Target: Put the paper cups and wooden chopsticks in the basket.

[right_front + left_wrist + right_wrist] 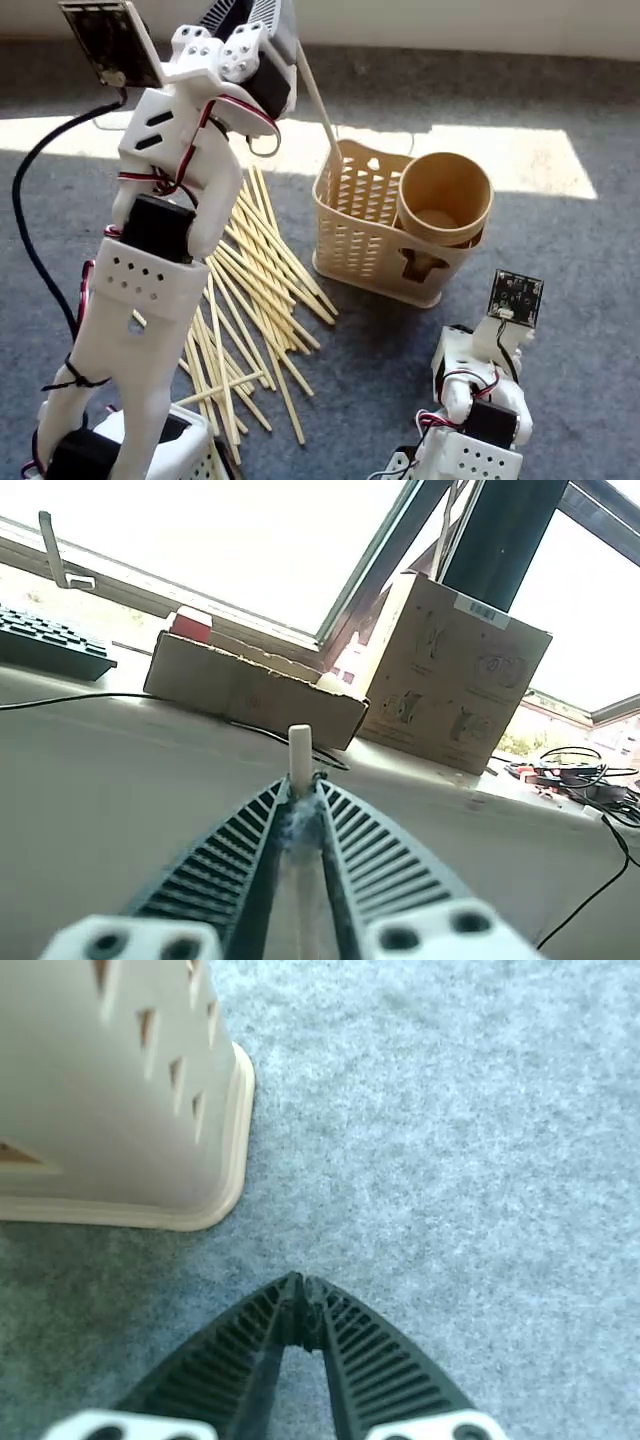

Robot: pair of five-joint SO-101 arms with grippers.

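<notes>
Over grey carpet [570, 300], left jaws clamp a chopstick [299, 748]; right jaws closed.

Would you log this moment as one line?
left gripper: shut on chopstick, at basket rim | right gripper: shut, empty | paper cup: in basket

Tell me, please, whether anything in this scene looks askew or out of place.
The paper cup sticks out above the basket rim, seemingly tilted. Loose chopsticks lie strewn and crossed on the carpet beside it. The left gripper holds one chopstick slanted, its lower end at the basket.
</notes>
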